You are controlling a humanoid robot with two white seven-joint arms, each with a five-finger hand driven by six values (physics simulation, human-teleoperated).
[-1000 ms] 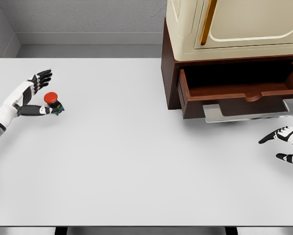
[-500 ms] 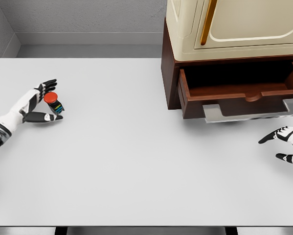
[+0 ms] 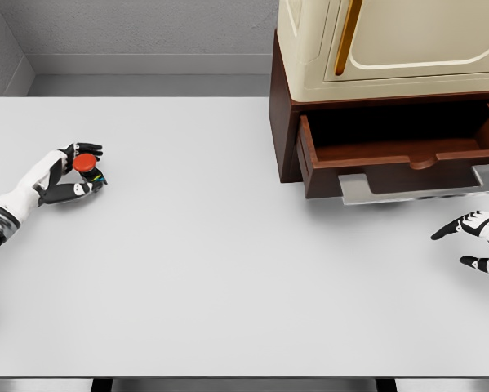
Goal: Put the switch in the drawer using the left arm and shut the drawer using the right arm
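Gripping the switch (image 3: 86, 166) at the worktop's (image 3: 187, 269) far left, the left hand (image 3: 68, 174) has its fingers curled round it. Carrying it well across to the open drawer (image 3: 407, 159) remains, as does closing; the right hand (image 3: 481, 241) waits below the drawer, fingers relaxed.

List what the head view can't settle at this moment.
- Red-capped switch: its lower body, hidden by the left hand curled round it.
- Open brown wooden drawer: its floor, hidden by the front panel and shadow.
- Right hand: palm and wrist, cut off by the right edge.
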